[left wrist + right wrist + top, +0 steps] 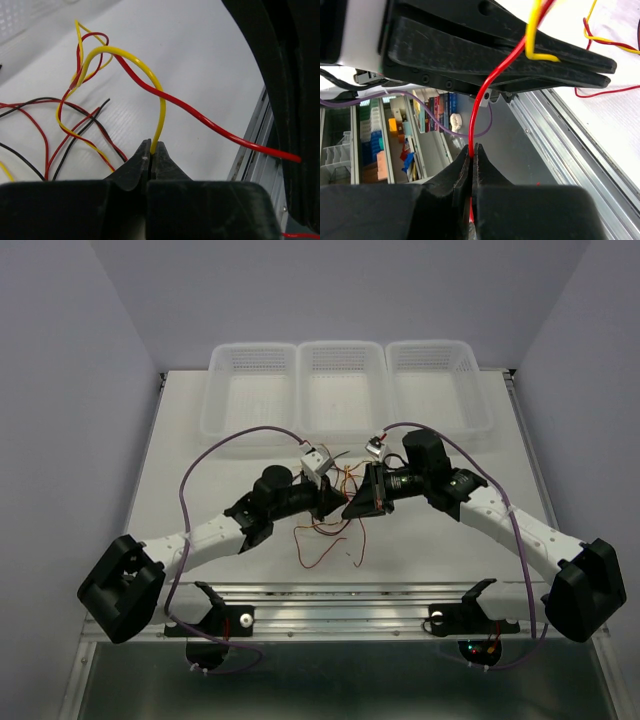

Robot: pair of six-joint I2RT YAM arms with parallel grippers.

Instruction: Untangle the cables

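Note:
Thin red, yellow and black cables [325,530] lie in loose loops on the white table between my two arms. My left gripper [151,146] is shut on a yellow cable [161,112] that arches up and loops with a red cable [200,117]. My right gripper [473,148] is shut on that red cable [485,95], which rises across the left gripper's black fingers [520,55]. In the top view the left gripper [335,495] and right gripper [352,508] are nearly touching above the tangle. More red, yellow and black loops [65,125] lie on the table behind.
Three white mesh baskets [341,382] stand in a row at the table's far edge. A metal rail [340,600] runs along the near edge. Purple arm cables [215,455] arch over both arms. Shelves with items [385,130] show beyond the table in the right wrist view.

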